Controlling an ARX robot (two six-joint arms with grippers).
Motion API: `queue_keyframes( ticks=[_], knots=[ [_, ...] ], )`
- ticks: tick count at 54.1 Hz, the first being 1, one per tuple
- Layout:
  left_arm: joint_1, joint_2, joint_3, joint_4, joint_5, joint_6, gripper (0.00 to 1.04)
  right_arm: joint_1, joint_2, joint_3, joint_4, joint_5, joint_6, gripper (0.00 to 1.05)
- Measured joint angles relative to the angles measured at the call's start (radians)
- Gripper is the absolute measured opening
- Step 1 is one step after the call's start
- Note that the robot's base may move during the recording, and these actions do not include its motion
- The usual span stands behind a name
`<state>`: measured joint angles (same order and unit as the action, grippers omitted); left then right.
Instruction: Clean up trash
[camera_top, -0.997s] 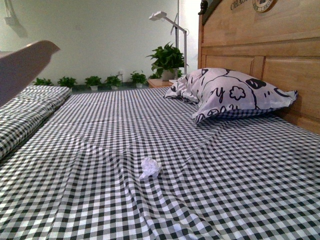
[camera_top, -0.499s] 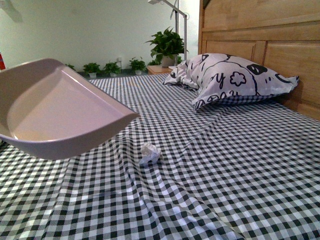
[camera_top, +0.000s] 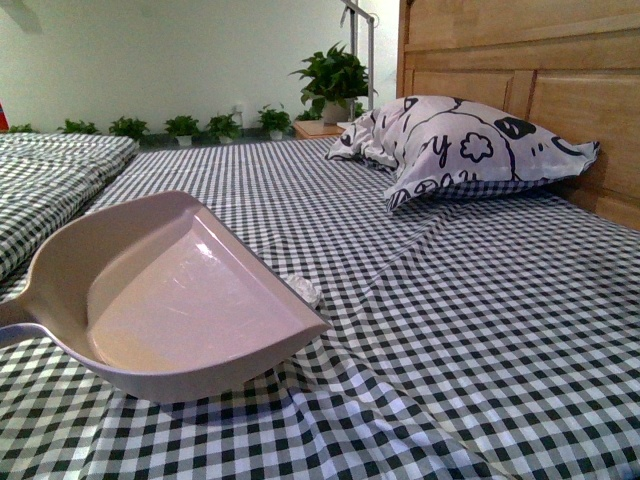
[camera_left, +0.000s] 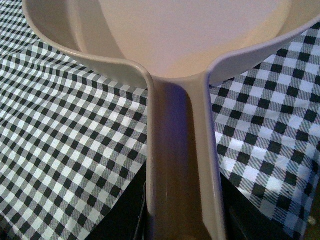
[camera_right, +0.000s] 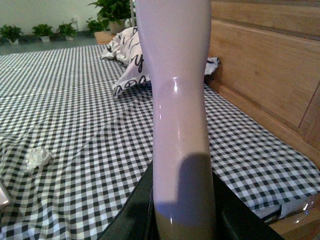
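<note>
The pinkish-beige dustpan (camera_top: 170, 300) hangs low over the checked bed at the left, its front lip just before the small white paper wad (camera_top: 303, 290), which peeks out behind the lip. The wad also shows in the right wrist view (camera_right: 38, 157), lying on the sheet. My left gripper (camera_left: 182, 220) is shut on the dustpan's handle (camera_left: 180, 165); the pan's bowl fills the top of that view. My right gripper (camera_right: 182, 220) is shut on the pale glossy brush handle (camera_right: 177, 100), held upright; the brush head is out of view. Neither arm shows in the front view.
A black-and-white patterned pillow (camera_top: 470, 150) lies against the wooden headboard (camera_top: 530, 70) at the right. A folded checked duvet (camera_top: 50, 190) lies at the far left. Potted plants (camera_top: 330, 85) and a lamp stand beyond the bed. The bed's right edge shows in the right wrist view (camera_right: 295, 210).
The dustpan came in from the upper left, swung down and right, and now sits low with its lip at the wad, partly hiding it. The camera view tilted down a little.
</note>
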<state>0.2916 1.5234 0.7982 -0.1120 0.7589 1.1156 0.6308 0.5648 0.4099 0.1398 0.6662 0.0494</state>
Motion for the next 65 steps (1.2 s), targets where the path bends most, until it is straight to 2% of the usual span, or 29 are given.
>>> queue_keyframes(
  ticks=[13,41,65],
  knots=[
    [0.0,0.096,0.052,0.002,-0.007,0.01,0.27,0.0,0.0,0.0,0.0,0.0,0.0,0.2],
    [-0.008,0.215,0.164,-0.048,-0.092,0.04,0.27,0.0,0.0,0.0,0.0,0.0,0.0,0.2],
    [-0.029,0.271,0.289,-0.21,-0.147,0.041,0.27,0.0,0.0,0.0,0.0,0.0,0.0,0.2]
  ],
)
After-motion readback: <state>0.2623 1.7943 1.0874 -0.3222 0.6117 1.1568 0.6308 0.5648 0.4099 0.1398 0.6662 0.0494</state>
